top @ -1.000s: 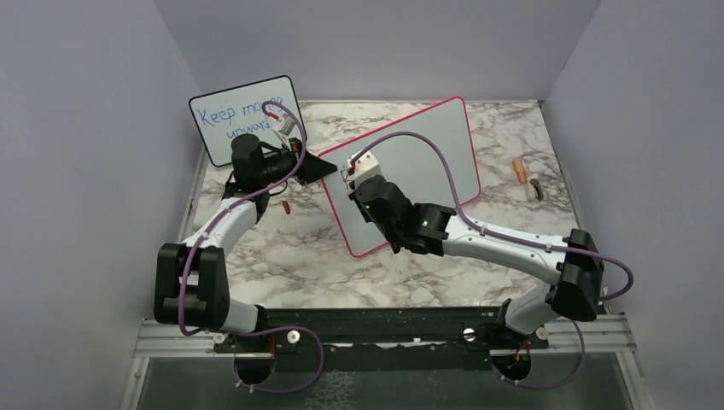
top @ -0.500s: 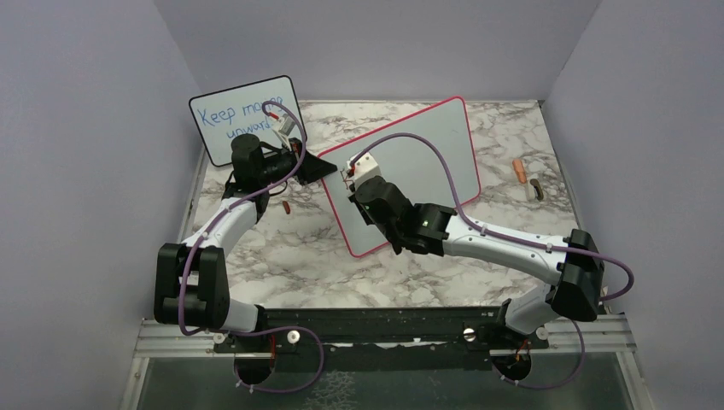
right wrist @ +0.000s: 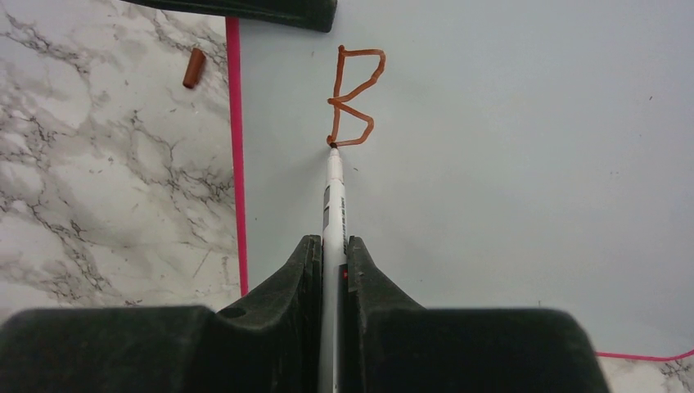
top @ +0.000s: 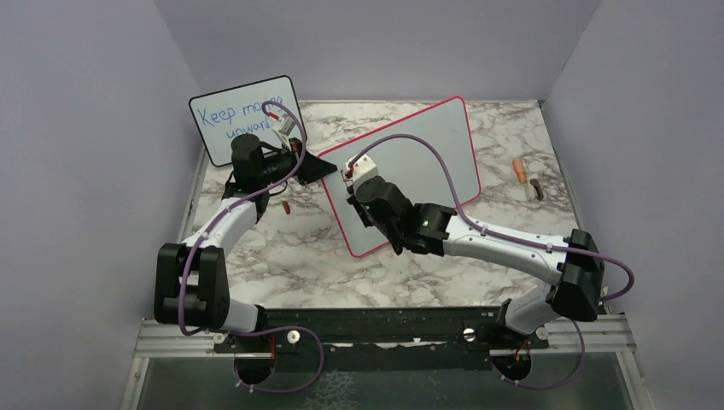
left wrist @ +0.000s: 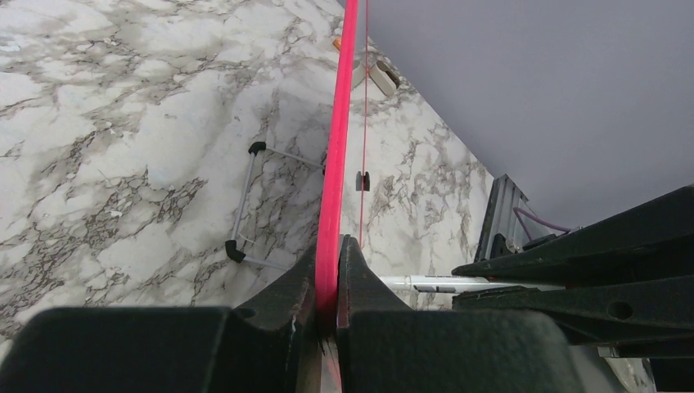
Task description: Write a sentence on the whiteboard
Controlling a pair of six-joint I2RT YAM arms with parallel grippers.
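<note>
While the left gripper (left wrist: 329, 250) pinches the pink edge of the whiteboard (left wrist: 336, 155), the right gripper (right wrist: 331, 246) clenches the marker (right wrist: 334, 192), tip touching the foot of B, sole letter of the sentence (right wrist: 353, 98); blank board lies rightward.

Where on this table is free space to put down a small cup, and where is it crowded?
Free: the table near-left of the whiteboard, and its back right corner beyond the two small items. Crowded: back left, around the small board and left gripper.

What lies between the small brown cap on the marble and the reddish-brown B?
The whiteboard's thin pink frame, then bare board, in the right wrist view.
</note>
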